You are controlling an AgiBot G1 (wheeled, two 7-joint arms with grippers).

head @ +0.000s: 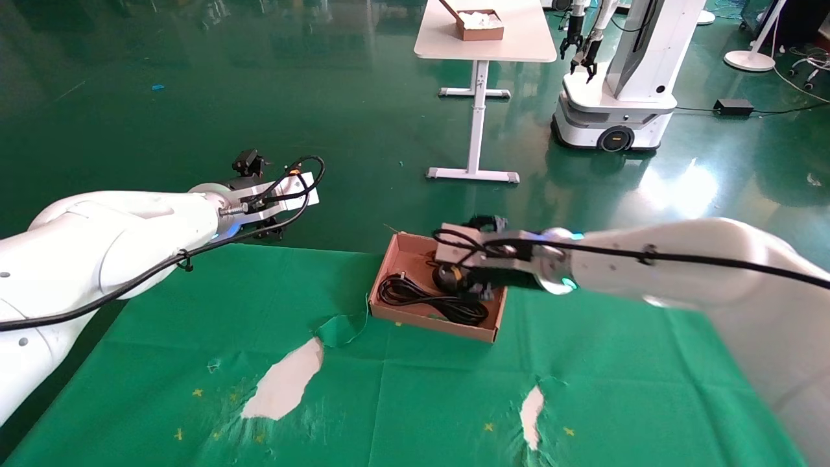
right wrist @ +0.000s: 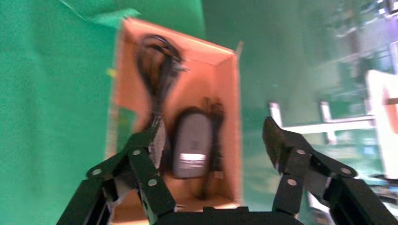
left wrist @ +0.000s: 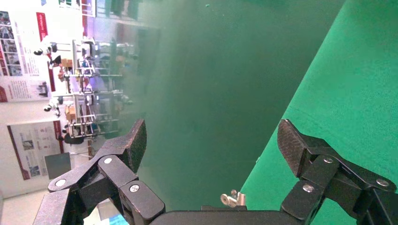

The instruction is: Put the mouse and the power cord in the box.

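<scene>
The mouse (right wrist: 191, 145) and power cord (head: 431, 299) are seen inside the box (head: 395, 256); the right claw (right wrist: 213, 140) is held released above, the left claw (left wrist: 211, 140) released aside.

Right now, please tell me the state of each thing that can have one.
mouse: lying in the box, label side up.
power cord: coiled, lying in the box.
box: open-topped, holding both items.
right gripper: open, above the box, holding nothing.
left gripper: open, empty, beyond the cloth's far edge.
</scene>
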